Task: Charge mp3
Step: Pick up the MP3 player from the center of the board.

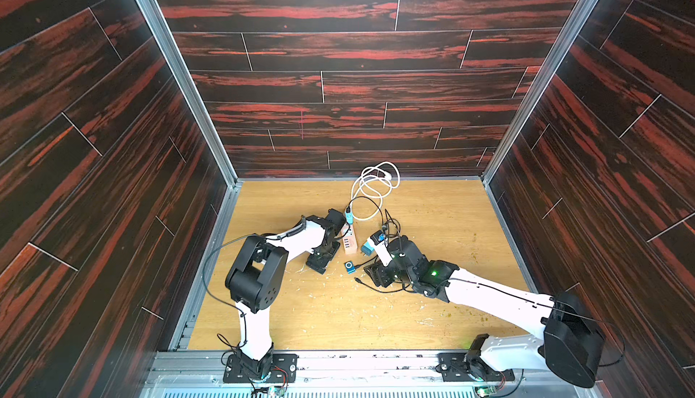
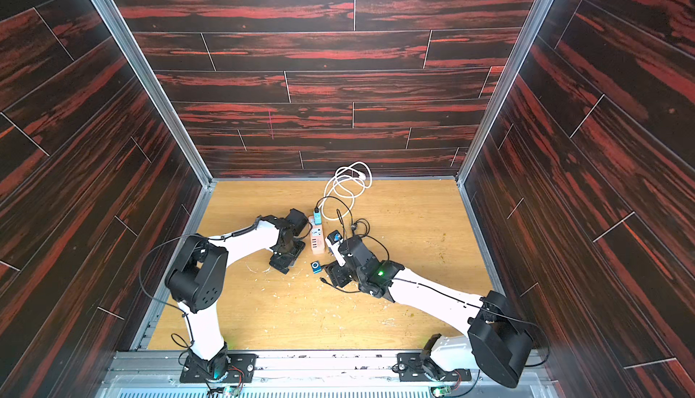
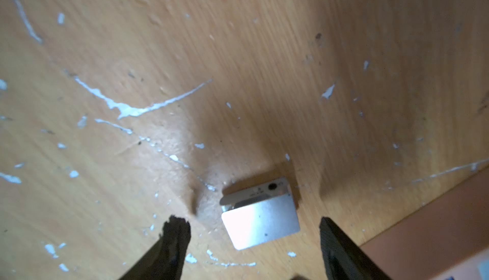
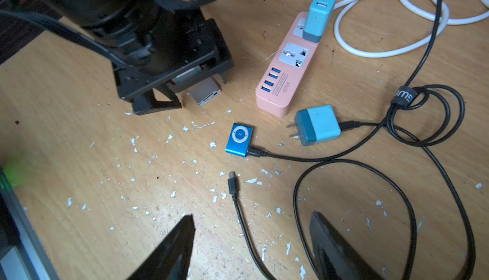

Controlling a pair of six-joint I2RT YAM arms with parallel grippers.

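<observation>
Nearby, power strip [image 4: 280, 88], loose charger [image 4: 318, 124]

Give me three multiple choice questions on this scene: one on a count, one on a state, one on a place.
1. Blue USB ports on the strip: A two, B four, C six.
2. The blue mp3: A cable plugged in, B no cable, C face down.
3. The silver mp3 is: A on the strip, B between the jaws of the left gripper, C atop the blue mp3.
Answers: 1 B, four ports in a row; 2 A, a black plug sits in its end; 3 B, it lies between the open jaws.
</observation>
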